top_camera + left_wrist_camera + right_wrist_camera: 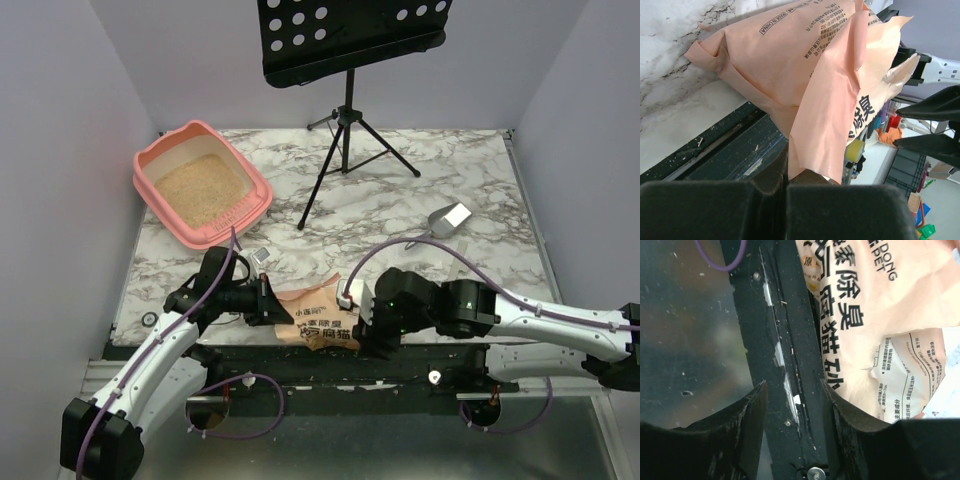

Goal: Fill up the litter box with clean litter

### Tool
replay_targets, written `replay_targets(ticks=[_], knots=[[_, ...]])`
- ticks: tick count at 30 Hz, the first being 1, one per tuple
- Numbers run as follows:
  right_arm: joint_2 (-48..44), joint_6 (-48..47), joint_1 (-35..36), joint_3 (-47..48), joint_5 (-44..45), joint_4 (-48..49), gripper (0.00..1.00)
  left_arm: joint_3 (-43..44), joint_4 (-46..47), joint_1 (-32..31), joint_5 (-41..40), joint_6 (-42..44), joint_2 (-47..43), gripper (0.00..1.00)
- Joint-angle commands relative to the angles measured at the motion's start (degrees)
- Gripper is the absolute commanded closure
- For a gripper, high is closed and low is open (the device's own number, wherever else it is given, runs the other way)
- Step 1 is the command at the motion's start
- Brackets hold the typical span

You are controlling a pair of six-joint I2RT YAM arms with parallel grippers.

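The salmon-pink litter box (259, 188) sits at the table's far left, with beige clean litter (198, 189) covering its floor. The crinkled orange-tan bag (315, 322) lies at the table's front edge between my arms. My left gripper (268, 303) is shut on the bag's left end; in the left wrist view the jaws (787, 181) pinch a flap of the bag (805, 75). My right gripper (368, 328) is open at the bag's right end. In the right wrist view its fingers (792, 405) straddle the black table rail, and the bag (880, 315) lies beside the right finger.
A black music stand's tripod (345, 150) stands mid-table behind the bag. A silver scoop (448, 220) lies on the marble to the right. A small white clip-like part of my left gripper shows near the litter box's front corner. The black front rail (785, 340) runs under the right gripper.
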Motion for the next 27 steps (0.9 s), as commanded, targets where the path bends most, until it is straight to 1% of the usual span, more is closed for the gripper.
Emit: replay_targets(ticks=[1,4,9,11,18,23,26,27], knots=[[0.5,-1.1,4.9,1.2,12.8,-3.3,0.45,-0.4,-2.4,0.9,-2.5,0.4,-0.4,1.0],[1.6,-1.5,6.4,1.0,17.3,-2.7,0.4,-0.4,-2.3,1.0,-2.5,0.4,-0.6,1.0],[4.7,-2.3,7.5,1.7,21.6,-2.2,0.4,-0.4,-2.2,1.2,-2.0,0.6,-0.6,1.0],[5.6,-4.4,7.7,2.0,21.4,-2.2,0.4,-0.4,-2.0,1.3,-1.7,0.7,-0.4,1.0],[8.2,-4.5,7.6,0.4,20.5,-2.2,0.4,-0.4,-1.2,2.1,-1.2,0.1,-0.5,1.0],[10.3,-3.8,7.6,-1.4,20.0,-1.1,0.44,0.3,-1.0,2.3,-1.4,0.3,-0.1,1.0],[10.8,-3.3,7.7,-3.0,20.6,-0.1,0.49,0.8,-0.7,2.3,-1.3,0.4,0.3,1.0],[11.1,-3.3,7.7,-2.8,21.0,-0.9,0.52,1.0,-0.6,2.3,-1.1,0.5,0.5,1.0]])
